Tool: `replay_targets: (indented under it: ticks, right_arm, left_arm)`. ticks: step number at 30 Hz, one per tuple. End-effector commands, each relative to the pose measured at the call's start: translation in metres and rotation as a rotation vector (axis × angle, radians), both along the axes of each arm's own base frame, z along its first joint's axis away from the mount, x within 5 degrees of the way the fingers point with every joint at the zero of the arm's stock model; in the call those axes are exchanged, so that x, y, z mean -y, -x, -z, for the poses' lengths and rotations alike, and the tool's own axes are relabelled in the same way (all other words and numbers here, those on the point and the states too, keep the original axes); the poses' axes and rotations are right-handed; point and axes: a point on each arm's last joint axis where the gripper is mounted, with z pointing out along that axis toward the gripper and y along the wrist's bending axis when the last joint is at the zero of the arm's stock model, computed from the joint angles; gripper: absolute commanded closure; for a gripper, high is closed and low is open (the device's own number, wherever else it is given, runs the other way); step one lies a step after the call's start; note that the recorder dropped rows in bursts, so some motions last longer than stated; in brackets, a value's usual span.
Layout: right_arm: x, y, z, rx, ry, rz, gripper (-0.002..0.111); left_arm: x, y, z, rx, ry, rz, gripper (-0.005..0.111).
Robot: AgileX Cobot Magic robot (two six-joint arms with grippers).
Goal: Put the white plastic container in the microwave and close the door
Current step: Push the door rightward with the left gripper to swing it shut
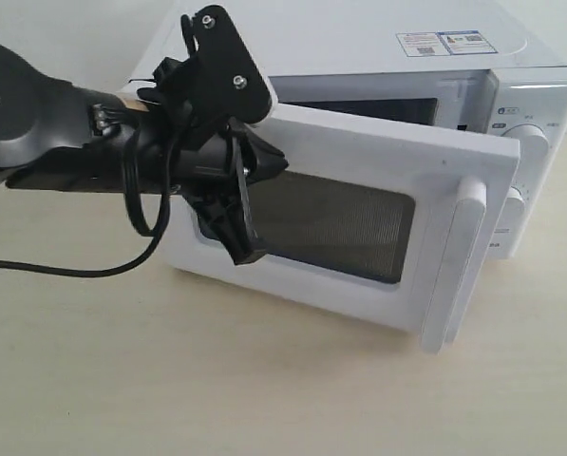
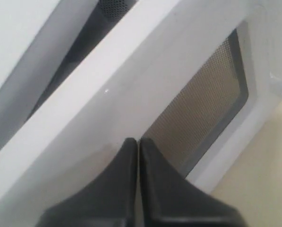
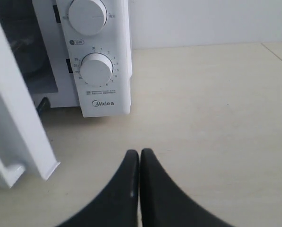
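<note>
The white Midea microwave stands on the table with its door partly open, swung out at an angle. The door's dark mesh window and vertical bar handle face the camera. My left gripper is shut and empty, its tips pressed against the door's outer face beside the window. My right gripper is shut and empty over the bare table in front of the dials. The white plastic container is not in view; the cavity is mostly hidden by the door.
The beige tabletop spreads in front of and right of the microwave. A black cable from the left arm loops down above the table. A white wall rises behind.
</note>
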Motion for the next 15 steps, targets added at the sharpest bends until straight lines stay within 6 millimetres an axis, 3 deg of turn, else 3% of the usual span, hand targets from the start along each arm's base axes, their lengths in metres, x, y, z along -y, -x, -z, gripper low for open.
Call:
replay_targets:
  ticks: [1,15]
  right_arm:
    - [0.0002,0.0002,-0.0011,0.011,0.007,0.001,0.108]
    - [0.0002,0.0002,-0.0011,0.011,0.007,0.001,0.108]
  left_arm:
    - [0.0071,-0.0108,0.0023,0.019,0.011,-0.022,0.103]
    - [0.0092,-0.0164,0.0049,0.033,0.004,-0.031,0.103]
